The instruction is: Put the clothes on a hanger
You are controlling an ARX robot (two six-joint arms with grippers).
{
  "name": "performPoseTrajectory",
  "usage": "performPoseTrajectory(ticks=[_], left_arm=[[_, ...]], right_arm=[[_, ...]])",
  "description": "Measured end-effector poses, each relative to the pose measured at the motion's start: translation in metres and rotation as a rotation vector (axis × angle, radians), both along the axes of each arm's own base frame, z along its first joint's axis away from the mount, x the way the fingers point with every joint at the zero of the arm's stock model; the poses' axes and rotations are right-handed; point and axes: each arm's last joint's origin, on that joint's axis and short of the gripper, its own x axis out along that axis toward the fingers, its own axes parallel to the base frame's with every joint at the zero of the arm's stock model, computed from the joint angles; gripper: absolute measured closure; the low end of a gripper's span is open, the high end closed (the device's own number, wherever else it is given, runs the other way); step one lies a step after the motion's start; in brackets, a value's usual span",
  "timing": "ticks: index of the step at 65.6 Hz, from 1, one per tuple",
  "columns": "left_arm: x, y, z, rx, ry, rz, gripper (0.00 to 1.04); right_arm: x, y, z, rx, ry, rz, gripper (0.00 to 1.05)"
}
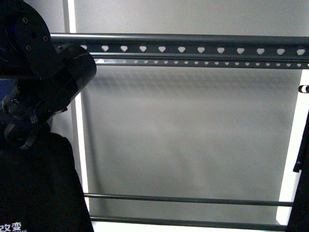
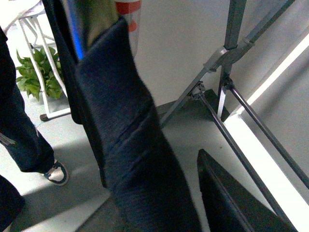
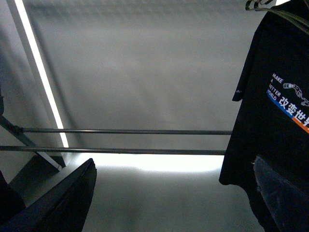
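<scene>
T-shirt (image 1: 38, 188) dangles under the left gripper (image 1: 23, 123), up beside the top rail of the rack (image 1: 193, 49) and seemingly not yet hung, that gripper's jaws hidden from view, while the right gripper (image 3: 174, 166), jaws wide and empty, faces a second shirt (image 3: 275, 111).

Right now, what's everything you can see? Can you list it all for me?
rack rail: one, grey, heart-shaped holes, across the top.
crossbars: two, grey, thin, low on the rack.
left T-shirt: one, black, white characters, front view's lower left.
right T-shirt: one, black, printed, hanging at the right.
plant: one, green, behind a white stand.
person's leg: one, dark trousers, sneaker, beside the plant.
left arm: one, black, at the rail's left end.
right gripper: one, dark, fingers apart, holding nothing.
</scene>
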Motion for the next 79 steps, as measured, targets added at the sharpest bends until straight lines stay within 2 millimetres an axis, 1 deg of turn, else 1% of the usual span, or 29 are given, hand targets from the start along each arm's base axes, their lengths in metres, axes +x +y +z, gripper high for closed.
performPoseTrajectory(ticks=[10,18,25,31,43,46,49,52,53,57,61,63,64,70,79], left_arm=[[0.004,0.004,0.001,-0.020,-0.020,0.005,1.01],[0.005,0.002,0.002,-0.029,-0.020,-0.023,1.01],[0.002,0.000,0.002,-0.045,-0.031,-0.058,1.01],[-0.008,-0.004,0.005,-0.067,-0.054,-0.102,1.01],[-0.046,-0.022,0.024,-0.121,-0.170,-0.293,1.01],[-0.056,-0.028,0.029,-0.121,-0.194,-0.360,1.01],[-0.069,-0.039,0.035,-0.113,-0.221,-0.456,1.01],[-0.077,-0.045,0.037,-0.110,-0.233,-0.520,1.01],[-0.082,-0.050,0.039,-0.106,-0.235,-0.569,1.01],[-0.094,-0.060,0.040,-0.098,-0.246,-0.700,1.01],[-0.101,-0.066,0.039,-0.078,-0.250,-0.838,1.01],[-0.105,-0.070,0.037,-0.046,-0.244,-0.946,1.01],[-0.107,-0.070,0.036,-0.033,-0.244,-0.999,1.01],[-0.110,-0.069,0.033,0.014,-0.243,-1.157,1.01],[-0.104,-0.056,0.032,0.081,-0.223,-1.421,1.01]], right_arm=[[0.000,0.000,0.000,0.000,0.000,0.000,0.07],[0.000,0.000,0.000,0.000,0.000,0.000,0.07],[0.000,0.000,0.000,0.000,0.000,0.000,0.07],[0.000,0.000,0.000,0.000,0.000,0.000,0.07],[0.000,0.000,0.000,0.000,0.000,0.000,0.07],[0.000,0.000,0.000,0.000,0.000,0.000,0.07],[0.000,0.000,0.000,0.000,0.000,0.000,0.07],[0.000,0.000,0.000,0.000,0.000,0.000,0.07],[0.000,0.000,0.000,0.000,0.000,0.000,0.07],[0.000,0.000,0.000,0.000,0.000,0.000,0.07],[0.000,0.000,0.000,0.000,0.000,0.000,0.07],[0.000,0.000,0.000,0.000,0.000,0.000,0.07],[0.000,0.000,0.000,0.000,0.000,0.000,0.07],[0.000,0.000,0.000,0.000,0.000,0.000,0.07],[0.000,0.000,0.000,0.000,0.000,0.000,0.07]])
